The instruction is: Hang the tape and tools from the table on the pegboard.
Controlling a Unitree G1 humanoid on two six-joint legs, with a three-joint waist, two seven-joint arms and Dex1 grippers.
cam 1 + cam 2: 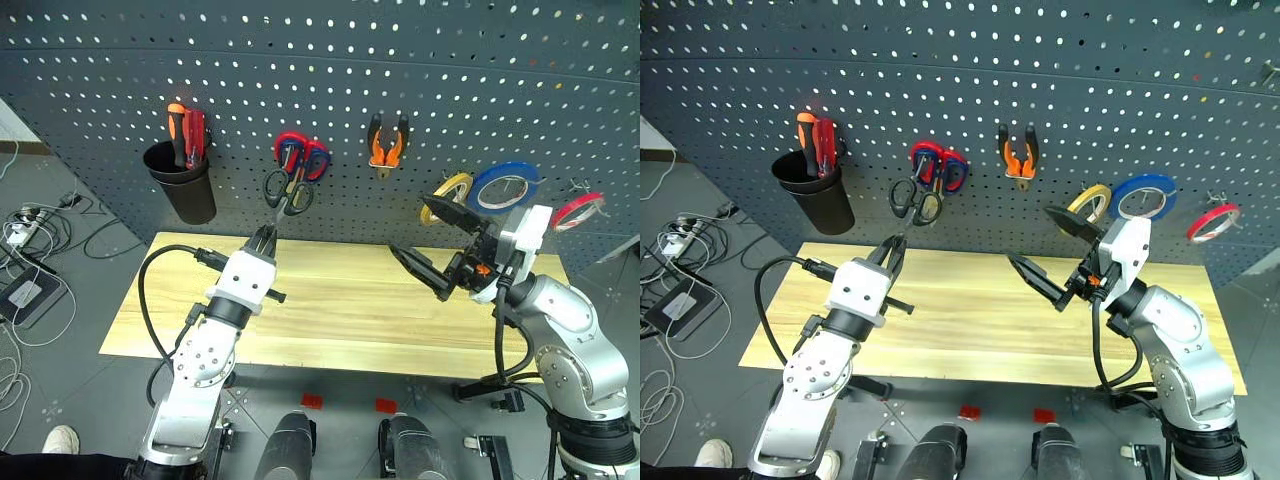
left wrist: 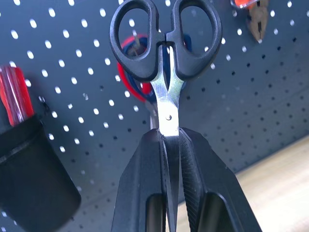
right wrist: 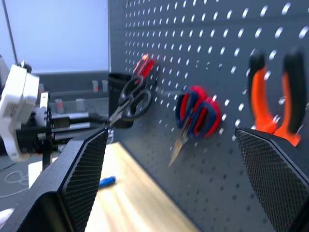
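The pegboard (image 1: 320,90) is carrying the blue tape (image 1: 503,187) and pliers (image 1: 388,143) on hooks. The right gripper (image 1: 437,243) is hanging wide open, holding nothing. The left gripper (image 1: 264,238) is clamping the blades of the black scissors (image 1: 288,192), handles up against the board.

Black cup (image 1: 183,186) with red screwdrivers (image 1: 187,133), red-handled scissors (image 1: 302,157), yellow roll (image 1: 447,196), red roll (image 1: 578,211).

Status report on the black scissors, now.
Left end effector shut on black scissors, blades pinched, handles raised toward pegboard. Right end effector open, empty. Red-handled scissors hang close behind.
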